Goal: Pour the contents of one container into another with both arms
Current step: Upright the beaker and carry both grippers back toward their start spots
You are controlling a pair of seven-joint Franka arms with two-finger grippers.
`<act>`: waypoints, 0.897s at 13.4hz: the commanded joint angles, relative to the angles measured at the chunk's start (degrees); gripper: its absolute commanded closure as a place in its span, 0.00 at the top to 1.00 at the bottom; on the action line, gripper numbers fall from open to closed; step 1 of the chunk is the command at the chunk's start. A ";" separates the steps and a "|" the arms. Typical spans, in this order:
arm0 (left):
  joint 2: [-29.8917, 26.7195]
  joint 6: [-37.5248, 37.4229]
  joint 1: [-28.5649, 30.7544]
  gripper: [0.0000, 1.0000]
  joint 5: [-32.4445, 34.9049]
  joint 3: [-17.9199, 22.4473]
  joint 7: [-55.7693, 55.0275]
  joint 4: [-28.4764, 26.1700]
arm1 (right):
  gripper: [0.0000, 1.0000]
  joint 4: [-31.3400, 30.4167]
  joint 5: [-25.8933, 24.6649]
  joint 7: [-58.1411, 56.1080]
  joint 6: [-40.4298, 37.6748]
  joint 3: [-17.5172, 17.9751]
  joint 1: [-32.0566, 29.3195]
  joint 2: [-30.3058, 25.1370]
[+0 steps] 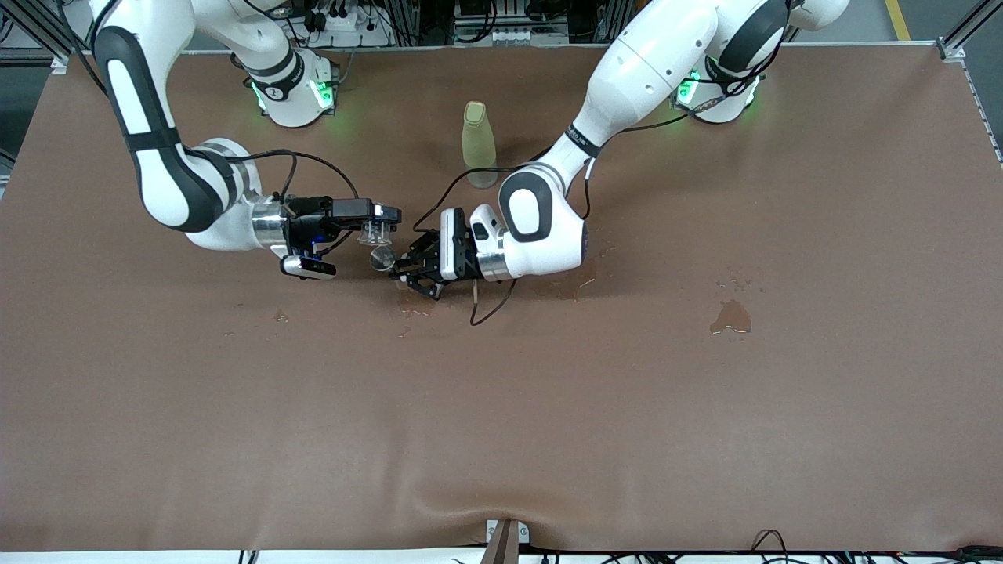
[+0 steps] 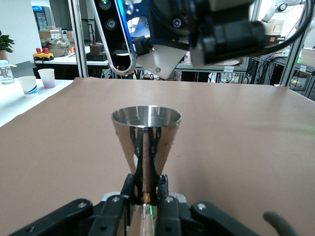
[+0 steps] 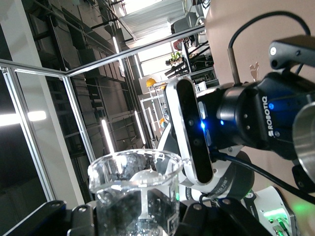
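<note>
Over the brown bench (image 1: 705, 439), the left end effector (image 1: 409, 266) pinches an upright steel jigger (image 2: 146, 142) while the right end effector (image 1: 374, 227), at its ten o'clock, pinches a tilted glass beaker (image 3: 135, 191).

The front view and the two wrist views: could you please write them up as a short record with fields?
left gripper: shut on steel jigger, upright, over mid-table
right gripper: shut on glass beaker, tipped toward the steel jigger
pouring: beaker's mouth beside and above the jigger's rim; no stream visible
bottle: pale green, upright, farther from the front camera than both grippers
table: brown cover with wet spots, largest toward the left arm's end
</note>
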 commanded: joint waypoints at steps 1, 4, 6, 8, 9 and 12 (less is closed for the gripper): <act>0.02 1.20 -0.54 0.00 -1.71 0.30 1.47 0.50 | 0.00 -0.30 0.85 1.21 0.30 -0.13 -0.08 -1.17; -0.07 1.20 -0.37 0.00 -1.45 0.39 1.64 0.50 | 0.00 -0.30 0.85 1.12 0.30 -0.13 -0.08 -1.09; -0.24 1.20 0.07 0.00 -1.18 0.48 1.82 0.50 | 0.00 -0.30 0.85 0.68 0.30 -0.13 0.01 -1.00; -0.42 1.20 0.42 0.00 -1.09 0.48 1.82 0.41 | 0.00 0.13 -0.03 -2.72 0.04 -0.22 -0.08 -1.00; -0.59 1.20 0.68 0.00 -1.09 0.48 1.82 0.24 | 0.00 0.66 -0.29 -6.49 -0.05 -0.30 -0.17 -1.00; -1.38 1.11 2.35 0.00 -1.01 0.57 1.82 -0.72 | 0.00 4.08 -7.75 -19.93 -0.23 -0.83 -2.09 -1.26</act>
